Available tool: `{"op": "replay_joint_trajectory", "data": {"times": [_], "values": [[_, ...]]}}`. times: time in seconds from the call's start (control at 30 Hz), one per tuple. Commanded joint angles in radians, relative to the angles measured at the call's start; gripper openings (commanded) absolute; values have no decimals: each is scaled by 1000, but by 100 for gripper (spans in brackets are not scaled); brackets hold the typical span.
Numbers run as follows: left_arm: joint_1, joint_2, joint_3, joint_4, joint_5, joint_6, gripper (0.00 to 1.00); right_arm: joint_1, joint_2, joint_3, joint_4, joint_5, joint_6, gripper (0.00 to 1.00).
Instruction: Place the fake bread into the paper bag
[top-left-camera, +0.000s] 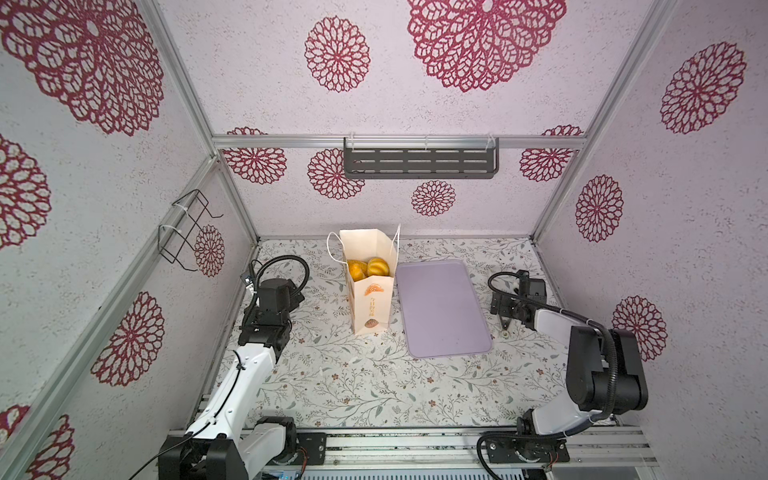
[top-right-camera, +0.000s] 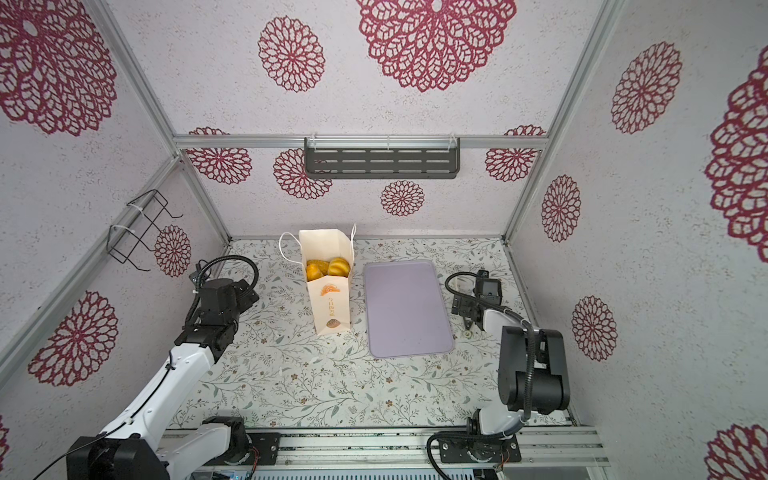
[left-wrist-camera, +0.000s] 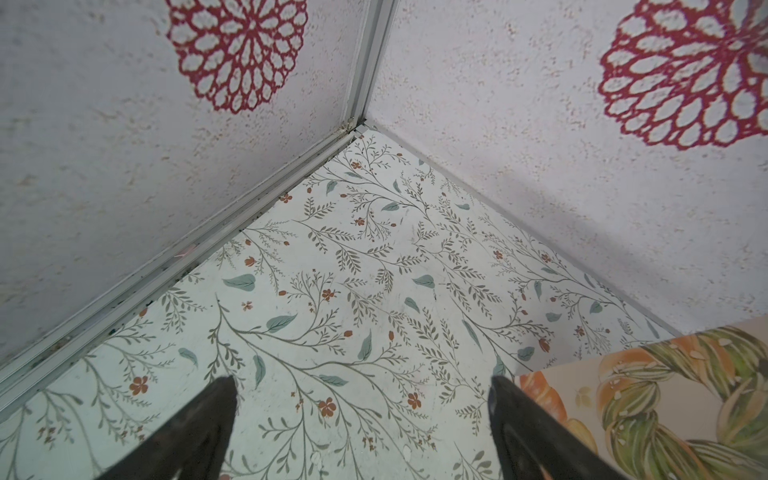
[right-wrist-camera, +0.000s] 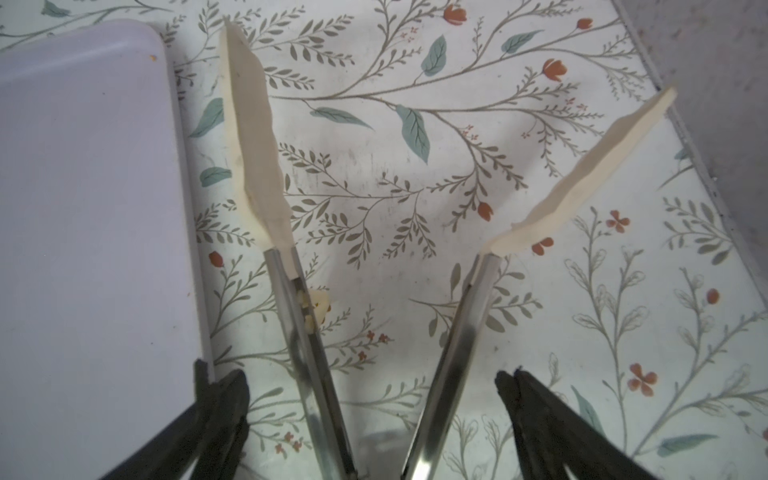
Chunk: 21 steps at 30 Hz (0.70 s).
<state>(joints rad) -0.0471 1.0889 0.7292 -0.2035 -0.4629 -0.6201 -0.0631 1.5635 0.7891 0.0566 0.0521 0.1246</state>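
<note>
Since the fake bread (top-left-camera: 370, 268) sits inside the upright paper bag (top-left-camera: 372, 305) and the lilac tray (top-left-camera: 440, 311) at its 3 o'clock is bare, the task looks finished, so any retreat should be gentle. The left gripper (left-wrist-camera: 361, 380), at the bag's 9 o'clock, gapes empty just beside the bag, which it could topple. The right gripper (right-wrist-camera: 368, 374), at the tray's 3 o'clock, stands wide around loose tongs (right-wrist-camera: 253, 137).

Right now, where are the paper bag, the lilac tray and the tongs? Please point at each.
paper bag (top-left-camera: 372, 309): a top view, on its front panel, at the orange lettering.
lilac tray (top-left-camera: 440, 307): a top view, on its bare middle.
tongs (right-wrist-camera: 255, 145): right wrist view, on one cream tip.
</note>
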Motion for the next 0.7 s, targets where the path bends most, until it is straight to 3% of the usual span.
{"op": "replay_joint_trajectory", "data": {"times": [0.0,0.17,0.43,0.57,0.67], "values": [[9,12,-33,81,-50,24,97,-4,-77,-37,88,3,33,99],[9,12,-115,206,-137,59,97,-4,-144,-124,187,26,57,99],[36,73,-189,473,-225,314,97,-3,-228,-235,323,113,94,99],[47,142,-271,697,-287,372,97,-4,-247,-301,412,173,109,99],[54,192,-292,769,-318,382,97,-3,-240,-319,442,210,115,99]]}}
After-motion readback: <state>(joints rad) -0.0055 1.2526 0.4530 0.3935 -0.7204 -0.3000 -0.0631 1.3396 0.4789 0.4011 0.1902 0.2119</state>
